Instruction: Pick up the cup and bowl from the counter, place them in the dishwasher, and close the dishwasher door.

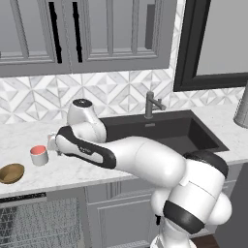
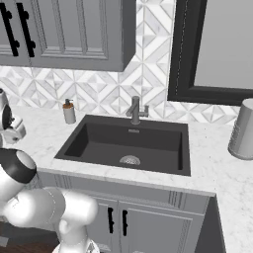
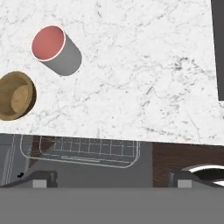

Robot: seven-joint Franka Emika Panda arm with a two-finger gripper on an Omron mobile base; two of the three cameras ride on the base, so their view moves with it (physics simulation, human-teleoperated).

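On counter (image 3: 131,78), cup (image 3: 54,50), bowl (image 3: 15,96), unlabelled

The white marble-look table (image 1: 29,133) (faint grey veins) carries the cup (image 1: 39,155), upright, salmon-red inside, and the brown wooden bowl (image 1: 11,173) just beside it nearer the front edge, apart. A dark sink (image 2: 128,143) is sunk into it; a soap bottle (image 2: 69,111) stands behind the sink's corner, and a grey canister (image 2: 242,129) at the far end.
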